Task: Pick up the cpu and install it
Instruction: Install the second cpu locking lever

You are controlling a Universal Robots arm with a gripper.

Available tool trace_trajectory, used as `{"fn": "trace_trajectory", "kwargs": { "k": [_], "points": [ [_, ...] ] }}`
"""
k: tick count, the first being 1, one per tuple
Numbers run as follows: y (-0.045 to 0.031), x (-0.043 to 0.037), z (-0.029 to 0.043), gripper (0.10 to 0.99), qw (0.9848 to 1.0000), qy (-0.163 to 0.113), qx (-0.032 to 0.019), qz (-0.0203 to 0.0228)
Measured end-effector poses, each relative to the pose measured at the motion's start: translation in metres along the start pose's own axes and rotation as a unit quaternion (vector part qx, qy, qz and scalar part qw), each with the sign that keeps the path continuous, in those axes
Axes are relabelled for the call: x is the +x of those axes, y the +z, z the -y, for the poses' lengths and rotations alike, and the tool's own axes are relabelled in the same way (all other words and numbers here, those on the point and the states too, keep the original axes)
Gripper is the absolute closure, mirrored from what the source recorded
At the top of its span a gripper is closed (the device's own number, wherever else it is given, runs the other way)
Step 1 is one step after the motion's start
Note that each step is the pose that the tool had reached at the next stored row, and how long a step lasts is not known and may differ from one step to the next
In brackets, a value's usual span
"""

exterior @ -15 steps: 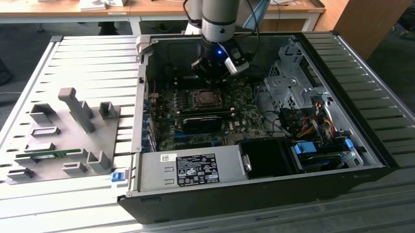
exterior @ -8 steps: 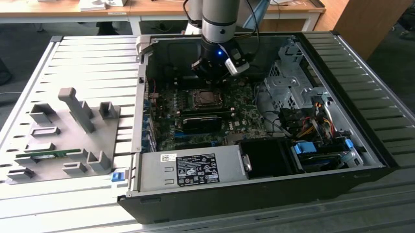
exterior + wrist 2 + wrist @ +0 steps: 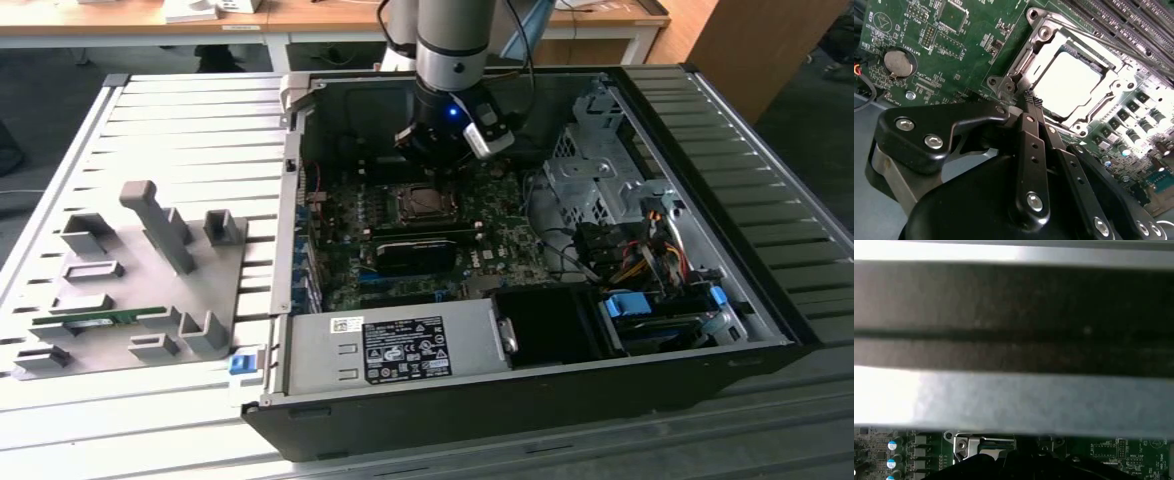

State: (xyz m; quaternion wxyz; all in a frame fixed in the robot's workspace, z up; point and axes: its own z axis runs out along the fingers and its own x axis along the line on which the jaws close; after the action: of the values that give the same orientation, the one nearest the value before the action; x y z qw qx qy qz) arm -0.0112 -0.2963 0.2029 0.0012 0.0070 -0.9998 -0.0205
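Observation:
The cpu (image 3: pixel 1072 82) lies flat in its socket on the green motherboard (image 3: pixel 969 45), its shiny silver top framed by the metal socket bracket (image 3: pixel 1019 60). In the exterior view the cpu (image 3: pixel 426 203) sits mid-board inside the open computer case (image 3: pixel 300 200). My gripper (image 3: pixel 1032 99) is shut with nothing between its fingers. Its tips hover just beside the socket's corner, by the bracket's edge. In the exterior view the gripper (image 3: pixel 435 165) hangs over the far side of the socket. A corner of the socket bracket (image 3: pixel 979 446) appears below the case wall in the first wrist view.
A grey power supply (image 3: pixel 387 350) fills the case's near side, with a drive cage (image 3: pixel 601 170) and cable bundles (image 3: pixel 627 250) on the exterior view's right. A fixture plate (image 3: pixel 134 280) with grey blocks and a green memory stick (image 3: pixel 100 318) lies left of the case. A coin battery (image 3: pixel 899 62) sits on the board.

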Motion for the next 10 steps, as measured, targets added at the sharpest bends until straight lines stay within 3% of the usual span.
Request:
{"fn": "trace_trajectory", "kwargs": {
  "k": [8,10],
  "points": [
    [-0.0003,0.0,0.0034,0.98,1.0,0.0,0.0003,0.0],
    [-0.0033,0.0001,0.0034,0.98,1.0,0.0,0.0003,0.0]
  ]
}}
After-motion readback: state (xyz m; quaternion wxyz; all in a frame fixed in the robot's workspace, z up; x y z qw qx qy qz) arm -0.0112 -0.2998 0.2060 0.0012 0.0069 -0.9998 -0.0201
